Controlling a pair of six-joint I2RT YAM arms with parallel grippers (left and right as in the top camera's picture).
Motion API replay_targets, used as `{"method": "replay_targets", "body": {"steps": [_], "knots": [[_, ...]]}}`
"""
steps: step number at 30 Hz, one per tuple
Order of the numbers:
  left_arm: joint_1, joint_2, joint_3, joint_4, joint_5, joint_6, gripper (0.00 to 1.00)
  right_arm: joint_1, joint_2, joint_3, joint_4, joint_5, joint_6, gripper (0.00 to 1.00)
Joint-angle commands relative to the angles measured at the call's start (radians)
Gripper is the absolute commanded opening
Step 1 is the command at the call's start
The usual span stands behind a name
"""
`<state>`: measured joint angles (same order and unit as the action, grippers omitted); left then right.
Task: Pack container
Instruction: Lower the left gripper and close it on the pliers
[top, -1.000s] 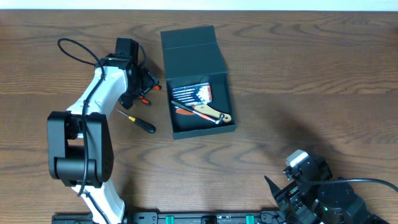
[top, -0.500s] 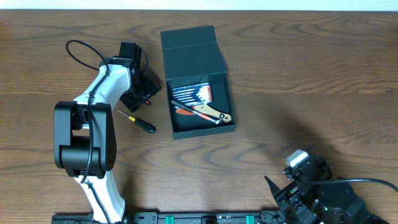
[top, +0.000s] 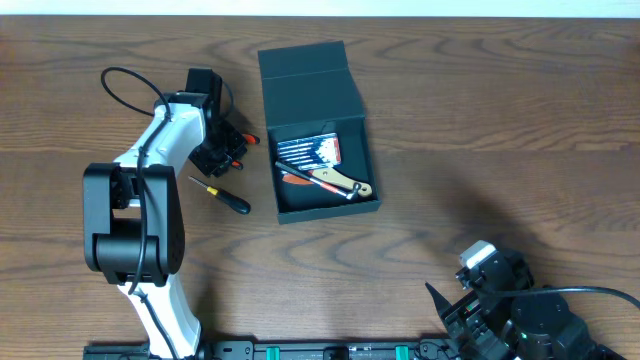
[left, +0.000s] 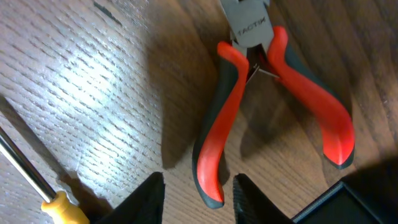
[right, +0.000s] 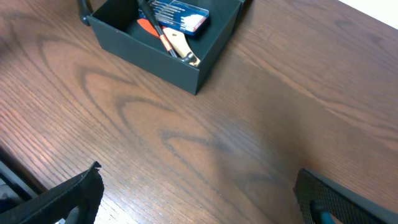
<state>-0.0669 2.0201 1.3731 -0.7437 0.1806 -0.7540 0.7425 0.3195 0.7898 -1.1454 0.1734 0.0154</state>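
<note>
I saw a brown wood-grain table (top: 500, 120) carrying three things directly on its top. The dark teal-black matte rectangular container (top: 308, 85) sat around the middle, toward the far edge, its hinged flap lid open behind it. Just left of it lay a pair of red-and-black-handled metal pliers (left: 214, 149), handles spread apart on the wood. Toward the near edge from those lay a slim yellow-and-black-handled screwdriver (top: 232, 202), set on a slant, near the pliers and apart from the box.

The pliers (left: 231, 93) lie just left of the container (top: 308, 88), the screwdriver (top: 222, 195) before them, a packet (top: 310, 150) inside.
</note>
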Motion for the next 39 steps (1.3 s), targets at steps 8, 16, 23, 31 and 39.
{"method": "replay_targets", "body": {"steps": [8,16,23,31,39], "knots": [[0.005,0.020,0.019,-0.040,-0.001,-0.020,0.22,-0.006,-0.004,-0.002,0.000,0.005,0.014,0.99],[0.005,0.021,0.019,-0.041,0.000,-0.034,0.06,-0.006,-0.004,-0.001,0.000,0.005,0.014,0.99],[0.005,0.006,0.020,-0.033,-0.001,-0.050,0.06,-0.006,-0.004,-0.001,-0.001,0.005,0.014,0.99],[0.005,-0.131,0.020,-0.034,-0.021,-0.053,0.06,-0.006,-0.004,-0.002,0.000,0.005,0.014,0.99],[0.004,-0.253,0.020,-0.034,-0.025,-0.053,0.06,-0.006,-0.004,-0.002,0.000,0.005,0.014,0.99]]}}
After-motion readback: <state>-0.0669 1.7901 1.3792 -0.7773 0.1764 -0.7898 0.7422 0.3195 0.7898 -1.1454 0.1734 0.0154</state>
